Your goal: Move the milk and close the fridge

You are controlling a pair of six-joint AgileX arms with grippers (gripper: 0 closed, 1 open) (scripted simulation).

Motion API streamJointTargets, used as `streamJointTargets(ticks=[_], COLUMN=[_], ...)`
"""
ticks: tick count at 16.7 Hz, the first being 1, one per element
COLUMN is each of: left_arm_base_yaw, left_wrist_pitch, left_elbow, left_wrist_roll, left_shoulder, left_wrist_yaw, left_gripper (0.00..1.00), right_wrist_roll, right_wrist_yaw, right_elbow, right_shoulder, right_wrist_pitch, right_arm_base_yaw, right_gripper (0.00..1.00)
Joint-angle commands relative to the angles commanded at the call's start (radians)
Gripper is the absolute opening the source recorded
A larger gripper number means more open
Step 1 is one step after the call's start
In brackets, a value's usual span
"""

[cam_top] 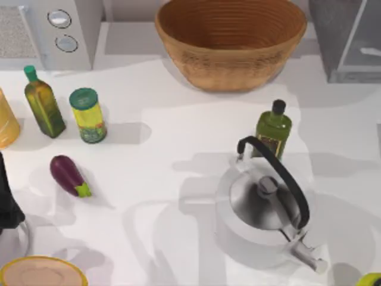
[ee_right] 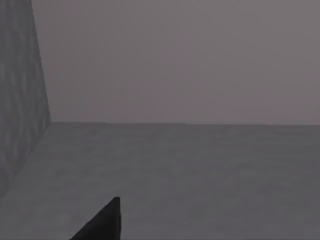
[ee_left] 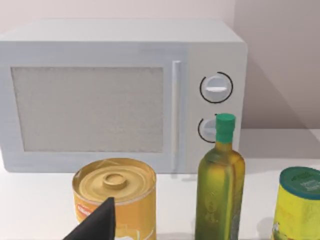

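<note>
From above, the grey fridge (cam_top: 348, 36) stands in the upper right corner of the frame, at the back of the white table (cam_top: 155, 179), with a paler frame on its front. Just to its left sits a wide woven basket (cam_top: 231, 42), and in the upper left corner a light grey microwave (cam_top: 53, 30) with two round knobs. Below the microwave, an oil bottle with a green cap (cam_top: 43, 102) and a yellow jar with a green lid (cam_top: 88, 115) stand side by side, and a yellow can (cam_top: 6, 122) sits at the left edge. An eggplant (cam_top: 69, 176) lies lower down. Right of centre, a steel kettle (cam_top: 268, 205) with a black arched handle sits just below a dark green bottle (cam_top: 273, 128). The left arm (cam_top: 9, 202) is a dark shape at the left edge. The left end effector (ee_left: 97, 222) pokes into its wrist view in front of the can; I cannot tell whether it is wide or narrow. The right end effector (ee_right: 102, 222) shows as a dark wedge over a flat grey surface, and its state I cannot tell either.
</note>
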Motion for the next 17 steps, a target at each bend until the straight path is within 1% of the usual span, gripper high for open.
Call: streamJointTargets(ticks=[4,8,12,17], left_arm_base_yaw=[0.000,0.000,0.000,0.000], left_wrist_pitch=[0.000,0.000,0.000,0.000], left_elbow=[0.000,0.000,0.000,0.000], left_wrist_roll=[0.000,0.000,0.000,0.000], left_shoulder=[0.000,0.000,0.000,0.000], left_wrist_yaw=[0.000,0.000,0.000,0.000], left_gripper=[1.00,1.00,1.00,1.00], right_wrist_roll=[-0.002,-0.006,-0.012,-0.014], right_wrist_yaw=[0.030,0.088,0.144,0.189], right_elbow=[-0.092,-0.305,-0.556,-0.862], right_shoulder=[-0.104,-0.373,-0.801,-1.469], right_wrist_pitch=[-0.049,-0.146,-0.282,-0.492], right_arm_base_yaw=[0.043,0.114,0.169,0.198], right_gripper=[1.00,1.00,1.00,1.00])
